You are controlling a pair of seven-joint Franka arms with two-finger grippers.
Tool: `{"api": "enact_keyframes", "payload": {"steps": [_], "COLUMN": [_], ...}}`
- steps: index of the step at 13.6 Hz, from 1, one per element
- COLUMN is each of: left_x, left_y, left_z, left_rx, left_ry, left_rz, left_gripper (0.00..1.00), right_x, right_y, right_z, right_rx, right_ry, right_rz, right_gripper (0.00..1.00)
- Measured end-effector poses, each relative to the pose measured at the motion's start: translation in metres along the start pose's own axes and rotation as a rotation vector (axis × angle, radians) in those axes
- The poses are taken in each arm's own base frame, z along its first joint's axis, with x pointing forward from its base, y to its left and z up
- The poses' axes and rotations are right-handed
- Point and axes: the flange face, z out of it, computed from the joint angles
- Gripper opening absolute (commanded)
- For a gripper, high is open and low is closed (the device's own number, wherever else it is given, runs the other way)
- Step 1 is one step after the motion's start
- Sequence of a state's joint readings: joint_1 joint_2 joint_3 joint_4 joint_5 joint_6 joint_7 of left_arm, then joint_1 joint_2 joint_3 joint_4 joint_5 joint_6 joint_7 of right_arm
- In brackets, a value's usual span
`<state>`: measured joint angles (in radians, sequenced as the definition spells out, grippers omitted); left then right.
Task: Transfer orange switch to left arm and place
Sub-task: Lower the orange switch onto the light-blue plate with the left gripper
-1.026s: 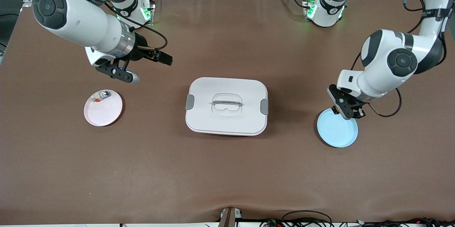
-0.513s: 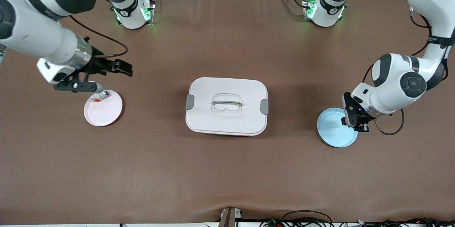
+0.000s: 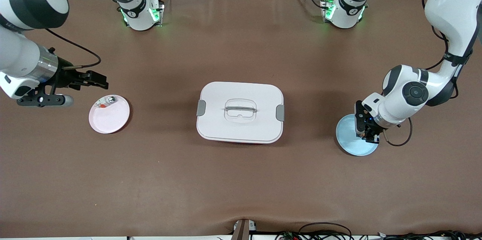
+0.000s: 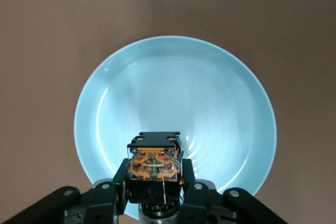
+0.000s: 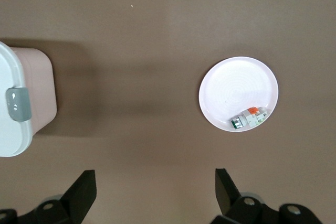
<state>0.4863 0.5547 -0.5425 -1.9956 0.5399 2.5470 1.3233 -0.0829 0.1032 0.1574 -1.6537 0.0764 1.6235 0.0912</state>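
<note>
The orange switch [image 4: 155, 162], a small black block with an orange face, is clamped in my left gripper [image 4: 155, 176], which is shut on it. It hangs low over the light blue plate [image 4: 173, 93]. From the front, the left gripper [image 3: 367, 134] sits over the blue plate [image 3: 348, 143] at the left arm's end. The white box [image 3: 240, 112] with grey latches stands mid-table. My right gripper [image 3: 95, 79] is open and holds nothing, over bare table beside the pink plate [image 3: 111, 119]. Its open fingertips [image 5: 84, 187] frame only brown table.
On the pink plate [image 5: 236, 90] lies a small silver-and-white piece with a red bit [image 5: 248, 118], which also shows from the front [image 3: 107, 101]. A corner of the box [image 5: 16, 103] shows in the right wrist view. Cables run along the table's front edge.
The right arm has swung away from the box toward its own end of the table, staying open. The left gripper has shifted farther over the blue plate with the switch.
</note>
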Motion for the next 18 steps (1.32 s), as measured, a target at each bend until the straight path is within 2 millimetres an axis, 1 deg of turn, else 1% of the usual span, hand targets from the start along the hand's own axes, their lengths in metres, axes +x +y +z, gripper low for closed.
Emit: {"api": "enact_keyframes", "payload": {"steps": [2,3,5,9,12,13,14,15,18], "left_x": [-0.01,-0.014,-0.015,-0.008,-0.005,-0.004,-0.004,-0.004,-0.006], "left_y": [0.007,0.01,0.013,0.012,0.011,0.011,0.011,0.011,0.011], "left_z": [0.014,0.019,0.028,0.028,0.028,0.028,0.028,0.028,0.028], "left_rx": [0.015,0.02,0.02,0.022,0.022,0.023,0.023,0.022,0.023], "left_ry": [0.009,0.012,0.018,0.024,0.025,0.025,0.026,0.026,0.025], "left_rz": [0.003,0.007,0.013,0.023,0.029,0.029,0.03,0.03,0.028], "left_gripper": [0.0,0.0,0.0,0.0,0.0,0.18,0.62,1.0,1.0], "right_x": [-0.003,-0.008,-0.024,-0.06,-0.07,-0.07,-0.07,-0.069,-0.064], "right_y": [0.008,0.01,0.009,0.006,0.011,0.014,0.017,0.018,0.02], "right_z": [-0.002,-0.005,-0.012,-0.023,-0.034,-0.036,-0.038,-0.04,-0.05], "right_rx": [-0.005,-0.008,-0.019,-0.04,-0.044,-0.043,-0.043,-0.042,-0.038], "right_ry": [0.015,0.029,0.073,0.11,0.13,0.135,0.138,0.142,0.163], "right_rz": [0.013,0.016,0.016,0.014,0.026,0.032,0.036,0.039,0.042], "right_gripper": [1.0,1.0,1.0,1.0,1.0,1.0,1.0,1.0,1.0]}}
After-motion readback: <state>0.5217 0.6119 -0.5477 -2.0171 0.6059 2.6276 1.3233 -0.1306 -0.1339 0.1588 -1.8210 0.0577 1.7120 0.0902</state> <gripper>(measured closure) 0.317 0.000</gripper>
